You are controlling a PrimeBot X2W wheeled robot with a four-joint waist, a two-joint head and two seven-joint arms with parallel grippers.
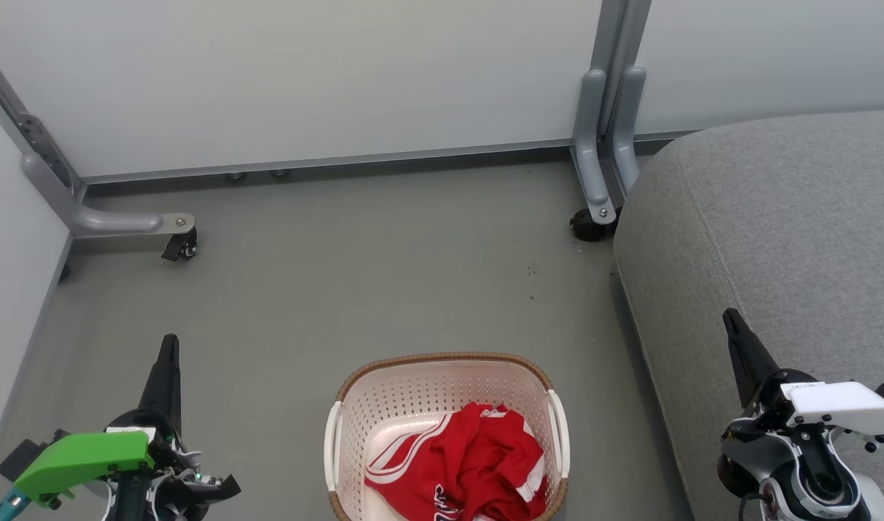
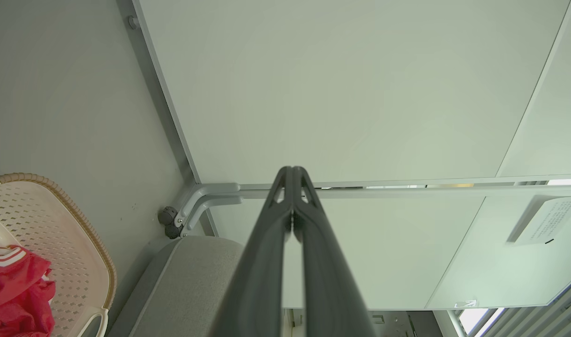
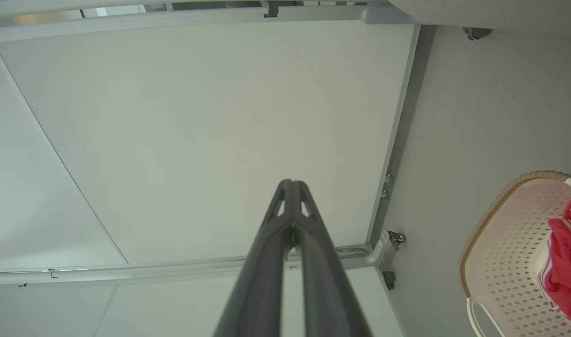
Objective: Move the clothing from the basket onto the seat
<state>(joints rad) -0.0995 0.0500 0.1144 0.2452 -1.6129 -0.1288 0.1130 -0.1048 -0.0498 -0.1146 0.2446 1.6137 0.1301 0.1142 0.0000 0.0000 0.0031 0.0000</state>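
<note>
Not yet begun, judging by the layout. On the right, the grey seat (image 1: pixel 775 239) — bare of garments on the part in view, but cut off at the right and bottom edges. On the floor just beside it, the basket (image 1: pixel 442 359), cropped at the bottom of the head view. Inside, toward its right wall, the red clothing (image 1: pixel 463 463), bunched in one heap; hard to tell one garment from two, lower folds cut off. All left to do: grasp, lift, carry across to the seat. Left tool (image 1: pixel 170 340) and right tool (image 1: pixel 730 317) — fingers pressed together, empty, well apart from the heap.
</note>
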